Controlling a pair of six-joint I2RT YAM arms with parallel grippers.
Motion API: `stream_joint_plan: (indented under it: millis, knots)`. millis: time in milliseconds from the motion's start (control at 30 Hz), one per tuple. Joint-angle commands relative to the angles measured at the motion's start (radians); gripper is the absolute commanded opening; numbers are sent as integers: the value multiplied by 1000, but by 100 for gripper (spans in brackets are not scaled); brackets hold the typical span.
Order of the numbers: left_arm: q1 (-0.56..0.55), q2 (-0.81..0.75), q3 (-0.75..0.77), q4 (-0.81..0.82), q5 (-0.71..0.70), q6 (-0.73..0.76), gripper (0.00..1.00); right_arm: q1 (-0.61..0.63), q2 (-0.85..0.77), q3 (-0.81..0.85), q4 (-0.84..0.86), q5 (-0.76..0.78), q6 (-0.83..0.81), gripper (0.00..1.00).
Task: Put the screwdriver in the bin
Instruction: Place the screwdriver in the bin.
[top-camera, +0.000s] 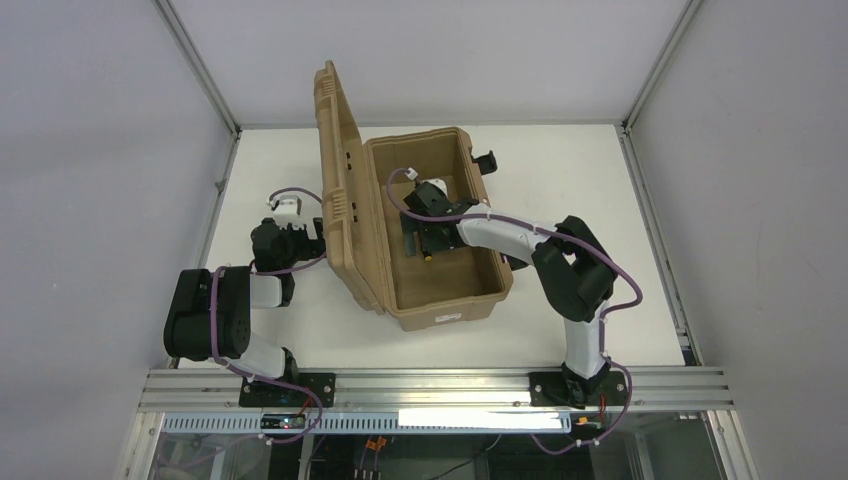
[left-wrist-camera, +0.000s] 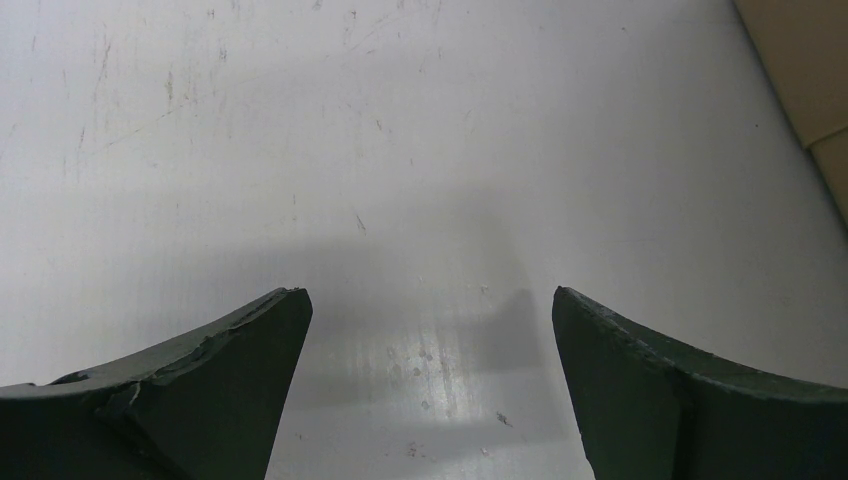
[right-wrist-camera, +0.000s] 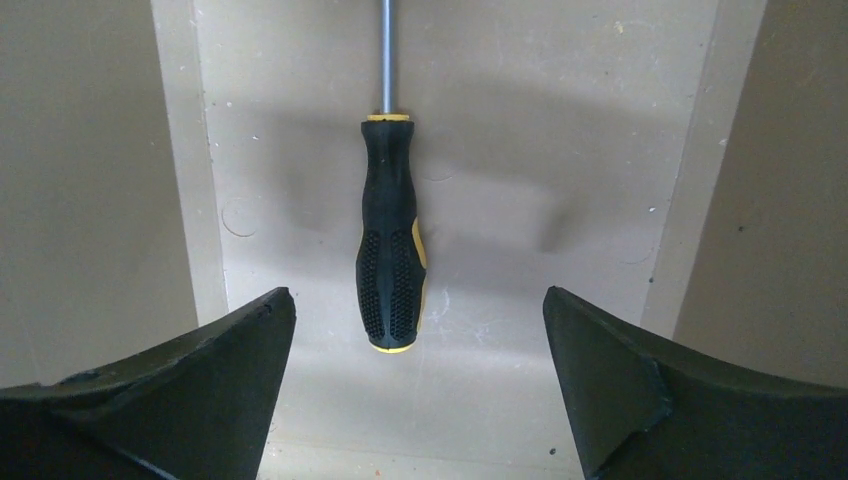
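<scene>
The black-handled screwdriver with yellow-orange trim and a thin metal shaft (right-wrist-camera: 388, 240) lies on the floor of the large tan plastic toolbox-style bin (top-camera: 455, 312). Its shaft points away from the right hand (right-wrist-camera: 417, 300). That hand hangs inside the bin with its fingers (right-wrist-camera: 200, 390) spread wide on either side of the handle, gripping nothing.

The placing looks done, so the risk lies in getting out. If the right hand lifts at a slant, a finger could drag the handle or knock the bin's wall and shift the bin on the white worktop (left-wrist-camera: 300, 150).

The ribbed lid (top-camera: 340, 190) stands open beside the reaching arm. A bump could tip it down onto that arm. The left hand (left-wrist-camera: 430, 300), wide open and empty above the worktop, sits near the lid's outer side and could cause just that bump.
</scene>
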Motion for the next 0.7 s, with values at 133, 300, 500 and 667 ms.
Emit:
stream_joint_plan:
  millis: [133, 300, 500, 667]
  knots:
    - [8, 1, 11, 59, 7, 5, 99, 12, -46, 96, -64, 20, -14, 99]
    - [8, 1, 10, 58, 8, 5, 99, 14, -67, 149, -123, 33, -19, 99]
    - [7, 2, 10, 59, 7, 5, 99, 18, -105, 268, -249, 108, -54, 99]
    - [7, 2, 10, 58, 7, 5, 99, 18, -141, 377, -322, 138, -109, 99]
